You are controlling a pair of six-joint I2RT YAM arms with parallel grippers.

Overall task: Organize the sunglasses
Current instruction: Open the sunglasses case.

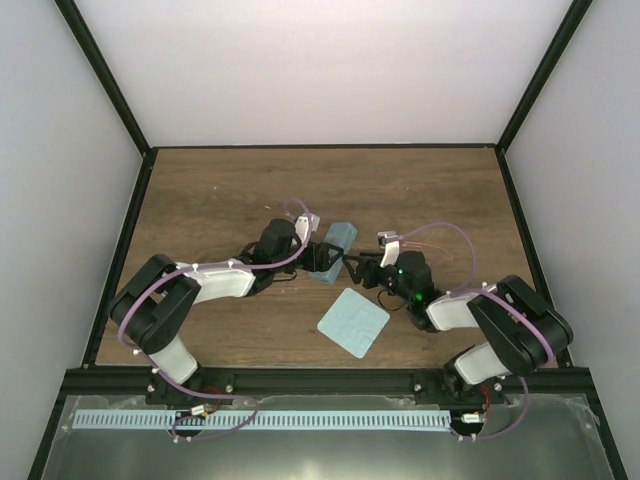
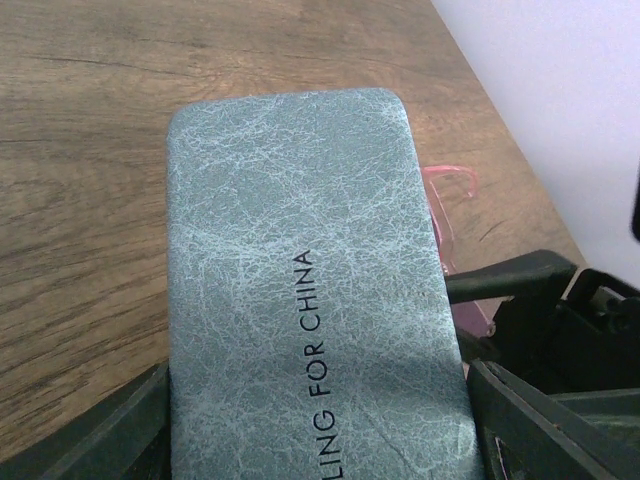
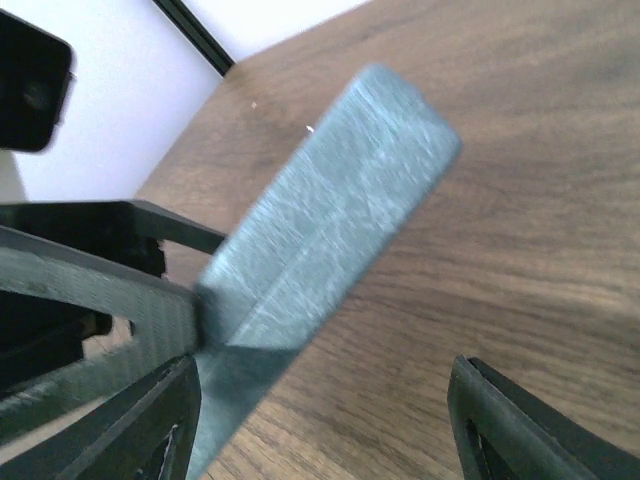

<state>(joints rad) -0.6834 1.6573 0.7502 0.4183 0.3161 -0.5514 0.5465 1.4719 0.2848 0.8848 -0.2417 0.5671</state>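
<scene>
The left arm reaches from the near left corner toward the middle of the wooden bench; the left gripper has its jaws clenched on the near end of a teal glasses case, one finger on each long side; the left wrist view shows the case's textured lid facing up, with dark lettering along it, and the rest of the case running away from the jaws toward the far side; whether its underside touches the bench I cannot tell. A pair of pink sunglasses shows only as a thin frame piece sticking out past the case's right edge; whether it sits inside the case or beneath it is hidden. Just near and right of the case, a square pale blue cloth lies flat on the bench, apart from both arms. The right gripper comes in from the right and meets the case's right side; its jaws are spread wide, released; a corner of the case sits against one finger, and the other finger is well clear.
</scene>
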